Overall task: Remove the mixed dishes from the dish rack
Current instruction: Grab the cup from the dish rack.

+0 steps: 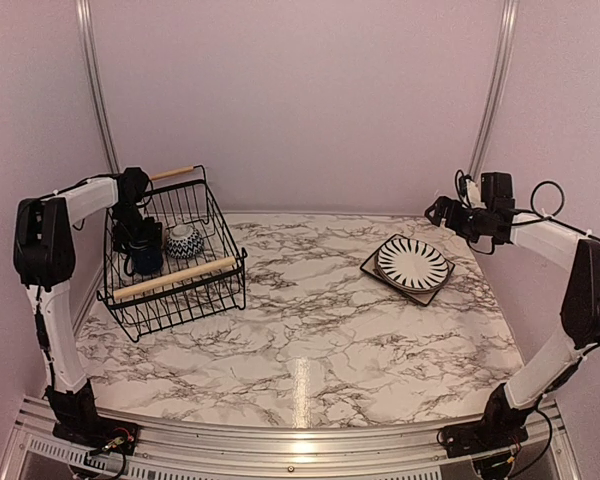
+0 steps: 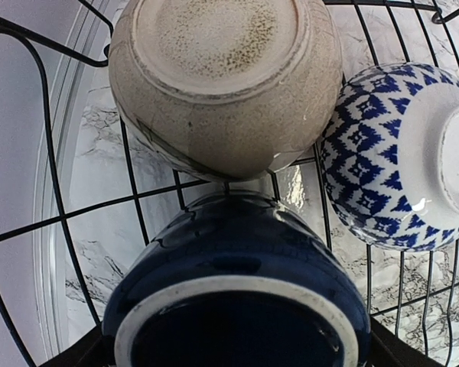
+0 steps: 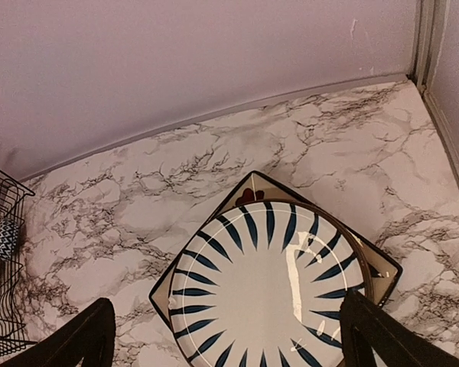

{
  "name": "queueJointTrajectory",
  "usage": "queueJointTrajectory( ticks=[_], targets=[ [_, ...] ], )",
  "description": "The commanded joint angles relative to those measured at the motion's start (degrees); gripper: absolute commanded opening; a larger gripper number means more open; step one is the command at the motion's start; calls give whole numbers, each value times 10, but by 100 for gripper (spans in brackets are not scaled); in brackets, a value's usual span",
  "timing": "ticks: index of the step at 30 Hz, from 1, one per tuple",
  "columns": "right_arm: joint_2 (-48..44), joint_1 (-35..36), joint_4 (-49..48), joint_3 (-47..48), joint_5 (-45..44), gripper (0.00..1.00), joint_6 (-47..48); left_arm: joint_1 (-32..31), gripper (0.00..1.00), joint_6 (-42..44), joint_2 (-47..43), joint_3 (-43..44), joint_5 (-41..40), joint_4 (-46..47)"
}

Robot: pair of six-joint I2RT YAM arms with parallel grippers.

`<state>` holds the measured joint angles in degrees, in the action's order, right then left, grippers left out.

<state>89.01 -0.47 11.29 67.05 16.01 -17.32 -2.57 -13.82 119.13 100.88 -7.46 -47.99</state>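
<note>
The black wire dish rack [image 1: 223,222] stands at the left. It holds a dark navy mug [image 1: 146,260], a blue-patterned bowl [image 1: 184,240] and a cream bowl [image 2: 222,84], both bowls upside down. My left gripper [image 1: 138,240] reaches down into the rack, closed on the mug. Its fingers [image 2: 75,353] stand on either side of the mug [image 2: 237,283], whose base faces the camera. The striped plate [image 1: 412,262] lies on the dark square plate [image 1: 372,266] on the table at the right. My right gripper [image 1: 442,212] hovers open and empty above them [image 3: 226,336].
The rack has two wooden bar handles, the near one [image 1: 175,278] and the far one [image 1: 172,172]. Its wires [image 2: 53,176] close in around my left gripper. The marble table [image 1: 310,330] meets walls at the back and sides. The rack's edge [image 3: 0,306] also shows in the right wrist view.
</note>
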Motion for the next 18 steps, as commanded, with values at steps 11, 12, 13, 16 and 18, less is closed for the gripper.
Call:
queueJointTrajectory(
  ticks=[11, 12, 13, 16, 18],
  targets=[
    [-17, 36, -47, 20, 30, 99, -27, 1, 45, -31, -157, 58, 140, 2],
    [-17, 41, -52, 24, 35, 99, -31, 1, 44, -38, -168, 63, 166, 9],
    [-16, 50, -56, 30, 38, 99, -35, 1, 44, -50, -184, 64, 206, 22],
    [-7, 86, -55, 55, 34, 98, -30, 1, 42, -93, -213, 53, 302, 73],
    [5, 114, -46, 79, 37, 99, -20, 0, 41, -129, -232, 32, 364, 125]
  ],
)
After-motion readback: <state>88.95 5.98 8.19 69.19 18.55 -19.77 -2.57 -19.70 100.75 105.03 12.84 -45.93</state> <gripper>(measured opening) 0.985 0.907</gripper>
